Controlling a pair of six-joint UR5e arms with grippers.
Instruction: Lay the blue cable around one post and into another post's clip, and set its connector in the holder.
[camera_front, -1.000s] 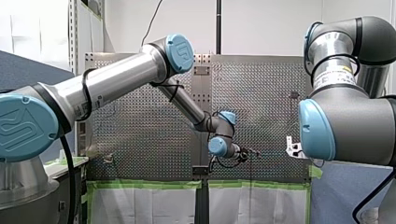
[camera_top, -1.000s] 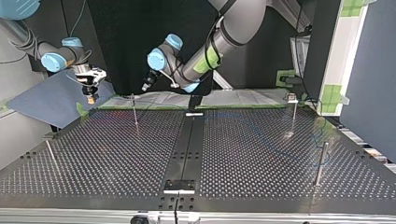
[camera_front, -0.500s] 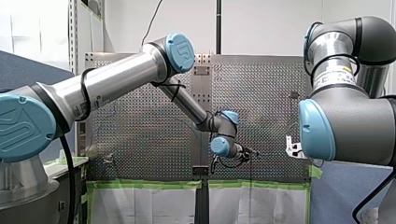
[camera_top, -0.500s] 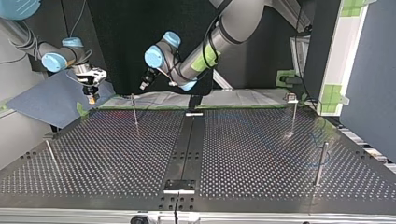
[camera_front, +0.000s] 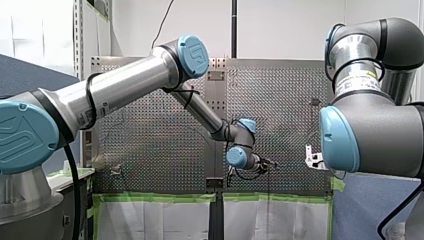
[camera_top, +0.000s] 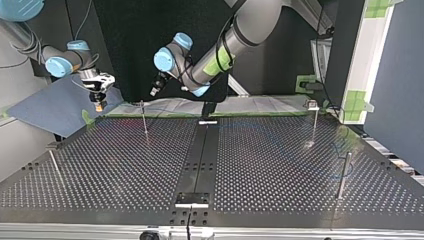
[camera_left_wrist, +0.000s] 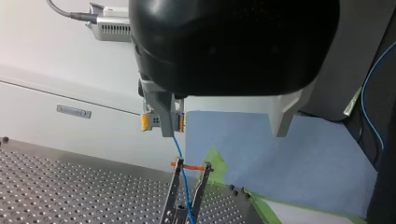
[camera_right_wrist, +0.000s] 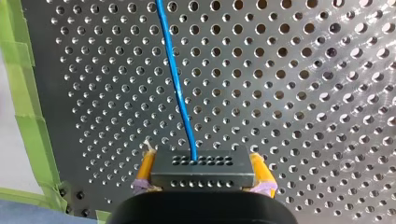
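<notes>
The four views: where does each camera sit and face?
Front view: behind the shoulders, facing over the perforated table; my left arm, my right arm show.
Top view: across the table, facing both arms, sides crossed.
Left wrist view: on my left wrist, facing the table's edge; black housing shows.
Right wrist view: on my right wrist, facing the table; my right pincer holds the connector.
Both wrist views show the blue cable.

blue cable (camera_right_wrist: 175, 70): runs off edge | right claw (camera_front: 313, 158): mostly behind own arm
</notes>
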